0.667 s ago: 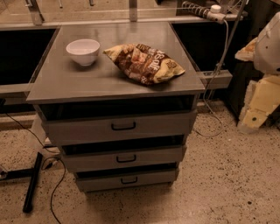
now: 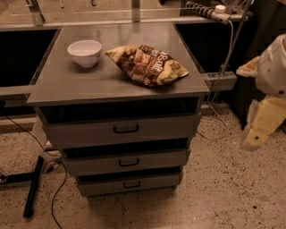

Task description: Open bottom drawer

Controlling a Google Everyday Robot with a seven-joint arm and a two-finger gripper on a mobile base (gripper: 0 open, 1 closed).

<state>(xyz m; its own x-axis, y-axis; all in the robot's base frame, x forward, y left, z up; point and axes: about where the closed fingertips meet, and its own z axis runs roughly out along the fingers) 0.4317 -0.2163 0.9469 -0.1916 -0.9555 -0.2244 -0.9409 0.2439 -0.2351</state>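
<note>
Far left on the speckled floor: black stand leg with a cable looping past it. Grey counter carries a white bowl at left-rear and a crumpled chip bag just right of it, not touching. Under the counter are three grey drawers, stacked. The bottom drawer is lowest, just above the floor, with a small black handle at centre and a dark gap above its front. Power strip sits top right. Tool hangs at far right, off the cabinet's side, well apart from the bottom drawer and touching nothing. Spread or pressed together: spread.
</note>
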